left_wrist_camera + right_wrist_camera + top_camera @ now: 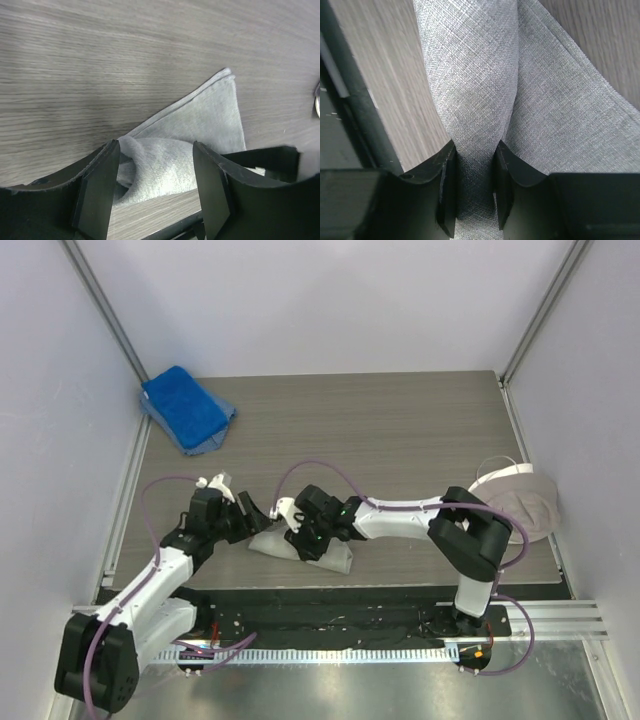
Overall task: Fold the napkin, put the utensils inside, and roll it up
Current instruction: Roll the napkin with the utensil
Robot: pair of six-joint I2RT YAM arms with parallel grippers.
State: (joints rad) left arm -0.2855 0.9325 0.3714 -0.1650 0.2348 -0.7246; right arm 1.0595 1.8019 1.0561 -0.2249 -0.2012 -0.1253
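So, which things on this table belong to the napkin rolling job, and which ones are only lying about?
For the job: napkin, with the right gripper closed on a fold of it and the left gripper open above it. No utensil shows.

Lying about: blue towel at the far left; beige cloth with a white edge at the right.

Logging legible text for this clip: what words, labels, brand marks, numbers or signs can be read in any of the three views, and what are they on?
No readable text in any view.
The napkin, the blue towel, the table and the beige cloth with a white edge show no print, label or number.
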